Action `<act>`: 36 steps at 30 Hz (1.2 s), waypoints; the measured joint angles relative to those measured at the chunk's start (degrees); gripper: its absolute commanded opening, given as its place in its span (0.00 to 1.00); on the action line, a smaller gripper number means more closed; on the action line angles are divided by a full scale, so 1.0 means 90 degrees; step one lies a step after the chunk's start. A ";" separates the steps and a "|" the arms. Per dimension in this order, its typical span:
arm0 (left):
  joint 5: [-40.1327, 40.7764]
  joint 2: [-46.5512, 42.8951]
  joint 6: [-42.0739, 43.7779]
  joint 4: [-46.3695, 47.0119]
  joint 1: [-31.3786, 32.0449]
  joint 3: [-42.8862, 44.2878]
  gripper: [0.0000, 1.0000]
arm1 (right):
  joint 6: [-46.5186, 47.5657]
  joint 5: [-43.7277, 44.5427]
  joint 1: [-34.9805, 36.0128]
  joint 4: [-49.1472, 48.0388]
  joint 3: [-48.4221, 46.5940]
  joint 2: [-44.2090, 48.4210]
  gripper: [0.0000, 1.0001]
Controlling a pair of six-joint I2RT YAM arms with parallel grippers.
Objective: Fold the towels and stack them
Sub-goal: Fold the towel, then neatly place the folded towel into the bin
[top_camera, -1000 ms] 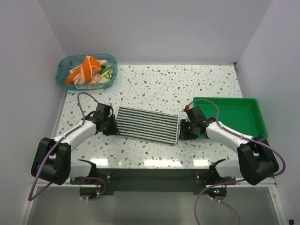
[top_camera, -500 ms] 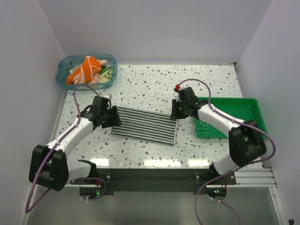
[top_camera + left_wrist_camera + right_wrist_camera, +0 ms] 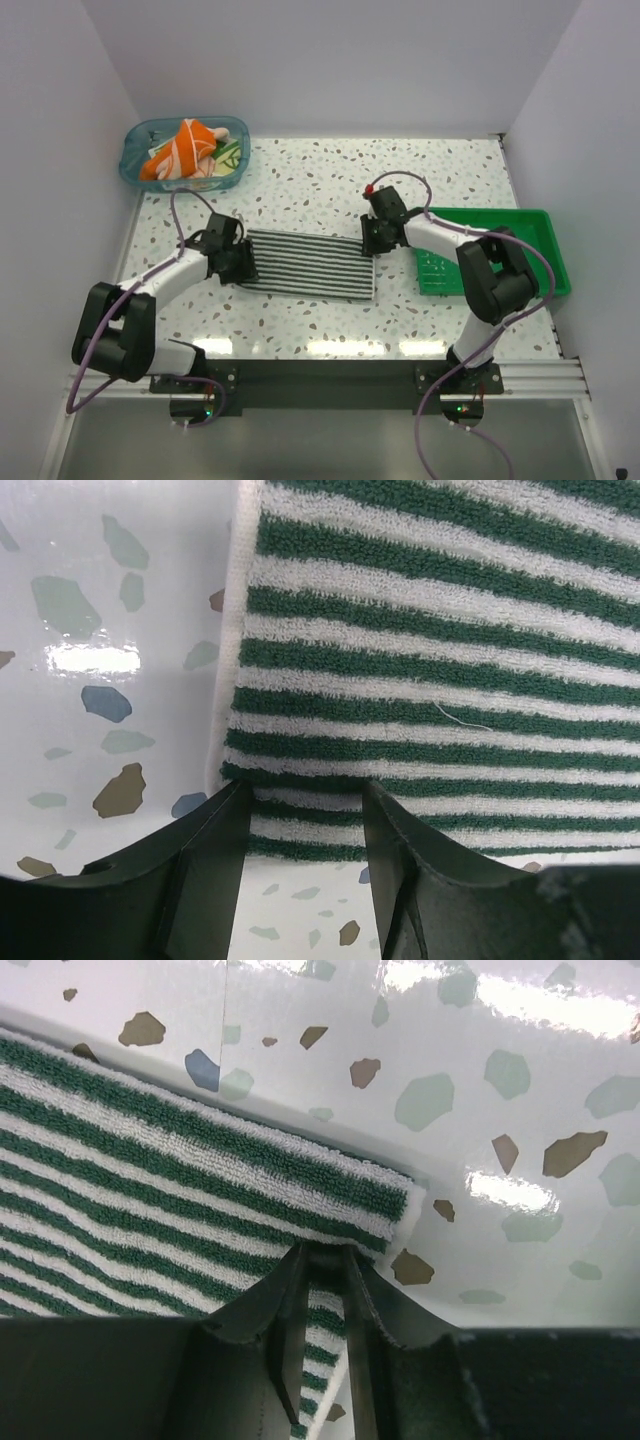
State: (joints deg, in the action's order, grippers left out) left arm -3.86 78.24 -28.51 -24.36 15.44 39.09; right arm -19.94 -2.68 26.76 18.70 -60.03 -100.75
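The striped towel lies spread flat on the table's middle; its stripes look black in the top view and dark green in the wrist views. My left gripper is open, its jaws straddling the towel's left edge near a corner. My right gripper has its jaws nearly together on the towel's far right corner. The orange towel and the green towel lie crumpled in the blue basket at the far left.
A green tray stands on the right, close to the right arm. The table is speckled white, with white walls on three sides.
My right gripper has moved from the towel's near right corner to its far right corner. My left gripper moved away, then back onto the left edge. The towel shifted slightly left.
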 measured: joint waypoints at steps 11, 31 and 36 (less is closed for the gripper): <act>0.0906 0.0002 0.0437 -0.0488 0.0624 0.1115 0.94 | 0.0151 0.0447 -0.0267 0.1008 -0.0658 0.0862 0.98; 0.2674 0.3453 0.0437 -0.1263 0.5746 0.4983 0.68 | -0.0287 0.1829 -0.1938 0.2924 0.0675 0.3750 0.99; 0.2701 0.4061 0.0481 -0.1302 0.6003 0.5421 0.64 | -0.0379 0.1783 -0.1940 0.2960 0.0833 0.3876 0.99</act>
State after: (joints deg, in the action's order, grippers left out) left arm 20.45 114.78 -24.18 -36.07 69.47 87.88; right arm -23.35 13.37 9.30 45.34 -52.53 -65.87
